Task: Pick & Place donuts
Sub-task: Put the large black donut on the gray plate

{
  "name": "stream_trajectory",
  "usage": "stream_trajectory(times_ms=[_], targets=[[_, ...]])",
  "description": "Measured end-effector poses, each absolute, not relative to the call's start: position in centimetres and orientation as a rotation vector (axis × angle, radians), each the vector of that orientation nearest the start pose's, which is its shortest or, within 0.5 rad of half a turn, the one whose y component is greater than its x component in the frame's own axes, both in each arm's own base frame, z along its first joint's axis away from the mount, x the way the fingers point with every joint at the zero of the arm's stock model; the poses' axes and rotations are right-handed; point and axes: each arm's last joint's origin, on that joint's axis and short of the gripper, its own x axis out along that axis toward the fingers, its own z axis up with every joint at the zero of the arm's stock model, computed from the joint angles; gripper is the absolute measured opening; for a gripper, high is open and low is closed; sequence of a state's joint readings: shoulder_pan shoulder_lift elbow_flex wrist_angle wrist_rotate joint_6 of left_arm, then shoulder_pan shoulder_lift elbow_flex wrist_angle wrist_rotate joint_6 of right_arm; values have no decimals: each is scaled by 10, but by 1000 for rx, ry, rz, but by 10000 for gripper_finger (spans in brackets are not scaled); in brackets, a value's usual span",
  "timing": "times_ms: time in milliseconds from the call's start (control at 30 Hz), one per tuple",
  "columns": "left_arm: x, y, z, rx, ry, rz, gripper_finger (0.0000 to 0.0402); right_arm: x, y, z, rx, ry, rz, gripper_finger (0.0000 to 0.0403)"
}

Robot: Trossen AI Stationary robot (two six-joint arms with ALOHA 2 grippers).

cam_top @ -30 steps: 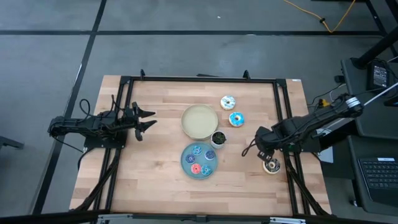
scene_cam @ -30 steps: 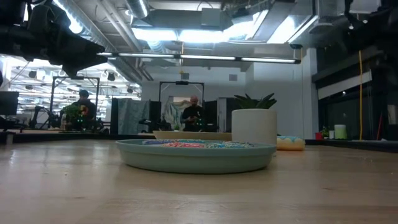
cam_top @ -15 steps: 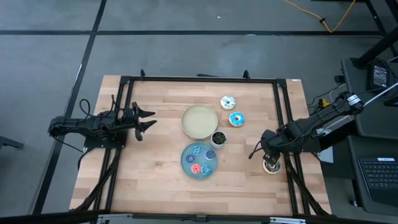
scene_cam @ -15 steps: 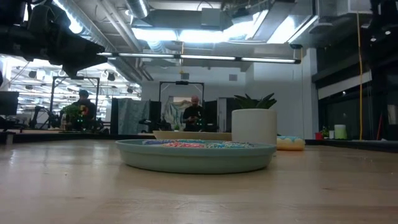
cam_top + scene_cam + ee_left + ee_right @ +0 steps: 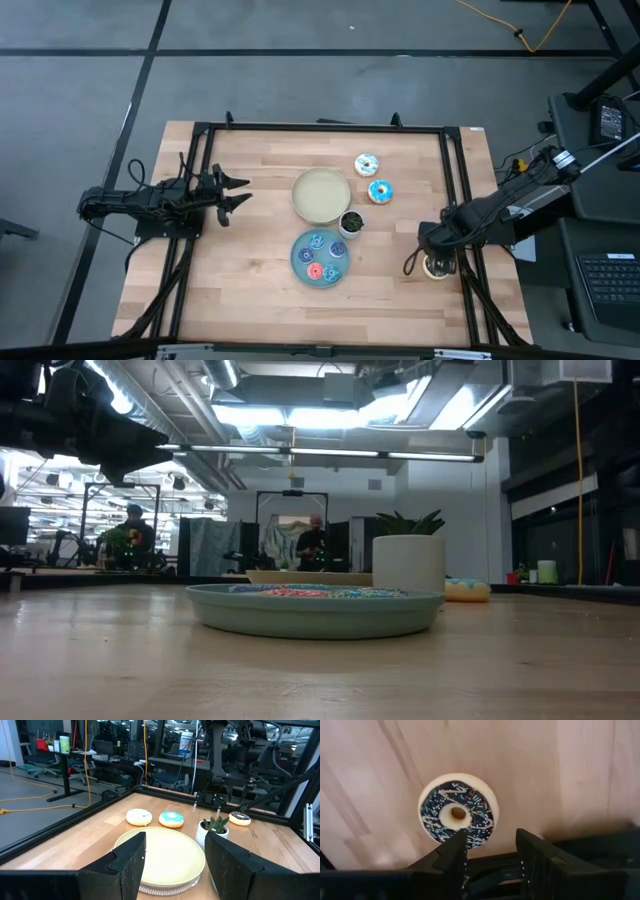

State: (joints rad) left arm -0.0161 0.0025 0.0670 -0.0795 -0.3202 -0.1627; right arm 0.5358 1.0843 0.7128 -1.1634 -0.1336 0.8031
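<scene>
Hovering my right gripper (image 5: 487, 847) half-open, empty, over the dark donut (image 5: 457, 813) at four o'clock — next, descending squarely.

Dark donut (image 5: 456, 815) with pale sprinkles, cream rim; white-iced donut (image 5: 366, 164); light-blue donut (image 5: 380, 192); cream plate (image 5: 321, 195); blue-green plate (image 5: 300, 262).

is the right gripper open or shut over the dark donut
Open. In the right wrist view the right gripper shows a clear gap between its fingers, above the dark-iced donut lying flat on the table, not gripped.
</scene>
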Motion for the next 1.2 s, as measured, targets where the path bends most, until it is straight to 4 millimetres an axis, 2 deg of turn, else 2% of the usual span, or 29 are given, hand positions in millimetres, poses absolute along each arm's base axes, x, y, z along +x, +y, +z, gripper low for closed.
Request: stream_trajectory(times_ms=[300,600,1200], targets=[[92,8,178,-159,-10,305,196,133,83,199,171,1648,-17,170],[92,8,178,-159,-10,305,196,132,83,176,169,1697,-20,170],[92,8,178,-159,-9,305,196,137,87,163,144,1710,49,170]])
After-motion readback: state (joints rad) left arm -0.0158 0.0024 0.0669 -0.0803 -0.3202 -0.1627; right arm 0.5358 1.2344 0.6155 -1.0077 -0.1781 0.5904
